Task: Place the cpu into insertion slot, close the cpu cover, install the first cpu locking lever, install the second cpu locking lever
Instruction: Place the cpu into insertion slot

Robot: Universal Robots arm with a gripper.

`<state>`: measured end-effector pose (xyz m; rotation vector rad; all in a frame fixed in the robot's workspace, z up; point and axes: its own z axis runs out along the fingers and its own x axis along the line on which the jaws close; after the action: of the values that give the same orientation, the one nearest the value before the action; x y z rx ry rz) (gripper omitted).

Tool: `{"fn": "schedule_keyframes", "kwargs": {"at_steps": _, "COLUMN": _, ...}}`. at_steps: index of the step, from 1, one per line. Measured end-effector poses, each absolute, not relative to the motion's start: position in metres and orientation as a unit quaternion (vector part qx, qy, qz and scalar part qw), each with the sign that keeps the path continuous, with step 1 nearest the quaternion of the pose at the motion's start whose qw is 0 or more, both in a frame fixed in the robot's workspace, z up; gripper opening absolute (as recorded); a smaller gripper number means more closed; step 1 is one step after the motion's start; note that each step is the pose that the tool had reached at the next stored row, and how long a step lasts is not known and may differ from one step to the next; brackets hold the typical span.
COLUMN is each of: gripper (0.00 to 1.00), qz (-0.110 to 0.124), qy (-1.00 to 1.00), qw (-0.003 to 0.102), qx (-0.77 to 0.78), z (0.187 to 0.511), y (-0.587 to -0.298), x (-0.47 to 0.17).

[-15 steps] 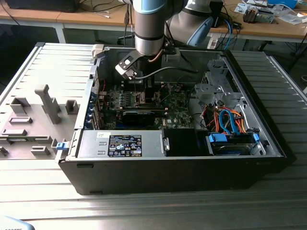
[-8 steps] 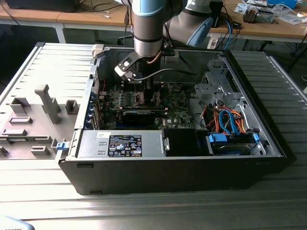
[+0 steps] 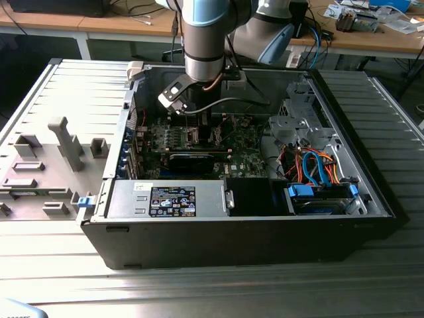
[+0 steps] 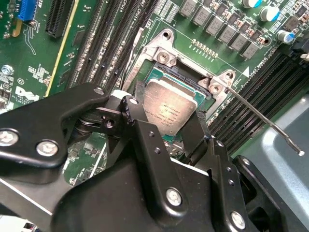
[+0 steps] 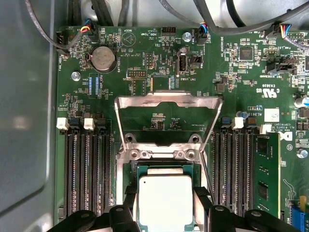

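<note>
The cpu (image 5: 165, 200) is a pale silver square lying level over the insertion slot (image 5: 164, 166), whose metal rim (image 4: 161, 54) shows on the green board. My gripper (image 5: 165, 205) has its black fingers (image 5: 129, 205) against two opposite edges of the cpu (image 4: 169, 107), shut on it. The cpu cover (image 5: 169, 99) is swung open, its silver frame lying back from the slot. A thin metal locking lever (image 4: 263, 118) sticks out free beside the slot. In the exterior view my gripper (image 3: 199, 132) reaches down into the open computer case (image 3: 232, 232).
Long black memory slots (image 5: 87, 174) flank the socket, and one holds a green memory stick (image 5: 265, 174). A coin battery (image 5: 103, 58) sits past the cover. Orange and blue cables (image 3: 318, 165) and a blue-latched drive bay fill the case's right side. A grey fixture plate (image 3: 46, 159) lies outside.
</note>
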<state>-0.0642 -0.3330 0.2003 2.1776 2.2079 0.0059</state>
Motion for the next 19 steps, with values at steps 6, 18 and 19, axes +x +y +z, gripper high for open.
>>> {"fn": "schedule_keyframes", "kwargs": {"at_steps": 6, "gripper": 0.54, "qz": 0.002, "qy": 0.712, "qw": 0.020, "qx": 0.702, "z": 0.1994, "y": -0.3323, "x": -0.0639}}
{"fn": "schedule_keyframes", "kwargs": {"at_steps": 18, "gripper": 0.62, "qz": 0.002, "qy": 0.712, "qw": 0.020, "qx": 0.702, "z": 0.1976, "y": -0.3322, "x": -0.0639}}
{"fn": "schedule_keyframes", "kwargs": {"at_steps": 19, "gripper": 0.62, "qz": 0.002, "qy": 0.712, "qw": 0.020, "qx": 0.702, "z": 0.1977, "y": -0.3322, "x": -0.0639}}
